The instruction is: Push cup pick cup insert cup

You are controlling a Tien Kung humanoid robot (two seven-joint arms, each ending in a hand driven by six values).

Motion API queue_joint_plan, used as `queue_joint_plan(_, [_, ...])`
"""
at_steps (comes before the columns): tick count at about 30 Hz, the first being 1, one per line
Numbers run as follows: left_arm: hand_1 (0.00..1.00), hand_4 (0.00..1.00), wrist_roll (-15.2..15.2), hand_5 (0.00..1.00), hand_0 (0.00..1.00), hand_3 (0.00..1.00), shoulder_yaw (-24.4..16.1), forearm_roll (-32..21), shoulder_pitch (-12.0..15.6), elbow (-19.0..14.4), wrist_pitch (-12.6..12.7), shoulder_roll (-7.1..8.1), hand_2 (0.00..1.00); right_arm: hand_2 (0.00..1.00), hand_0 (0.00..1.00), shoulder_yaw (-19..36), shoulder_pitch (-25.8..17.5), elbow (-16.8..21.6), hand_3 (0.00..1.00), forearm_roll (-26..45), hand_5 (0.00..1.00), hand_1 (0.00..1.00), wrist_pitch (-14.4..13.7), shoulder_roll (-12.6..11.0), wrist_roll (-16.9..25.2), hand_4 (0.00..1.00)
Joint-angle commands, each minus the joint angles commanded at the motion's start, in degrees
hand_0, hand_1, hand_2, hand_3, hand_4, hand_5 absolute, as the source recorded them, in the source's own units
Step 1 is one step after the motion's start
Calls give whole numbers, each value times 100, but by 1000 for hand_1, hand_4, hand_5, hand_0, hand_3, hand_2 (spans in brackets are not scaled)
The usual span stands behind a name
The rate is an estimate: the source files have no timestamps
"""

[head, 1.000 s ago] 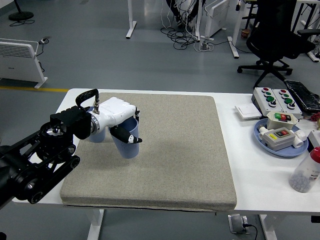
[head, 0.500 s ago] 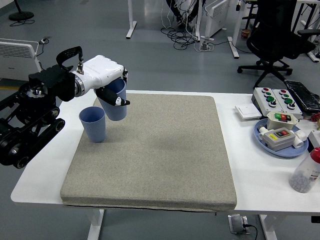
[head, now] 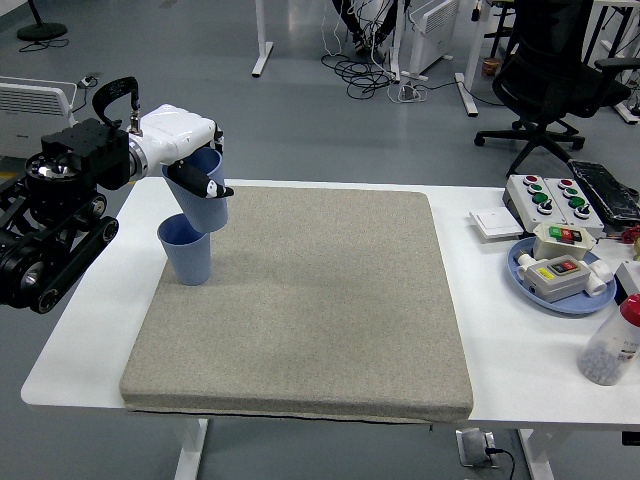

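A blue cup (head: 187,255) stands upright on the left part of the grey mat (head: 310,300). My left hand (head: 185,160) is shut on a second blue cup (head: 204,200) and holds it in the air, tilted, just above and slightly right of the standing cup's rim. The held cup's base is close to that rim; I cannot tell if they touch. My right arm is out of view.
At the right of the white table (head: 540,350) are a blue plate (head: 530,285) with button boxes, a control box (head: 548,195), a white pad (head: 497,222) and a bottle (head: 610,345). An office chair (head: 560,80) stands beyond the table.
My left hand lifted the cup from the mat, then carried it up and left, from right of the standing cup to just above it.
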Motion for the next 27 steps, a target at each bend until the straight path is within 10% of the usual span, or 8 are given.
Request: queue_joint_plan(27, [487,668,39,182,284,537,21,0,-99,870,299,-141,487,669,704,63,17,8,591,-127,524,600,9,-3,-24,137])
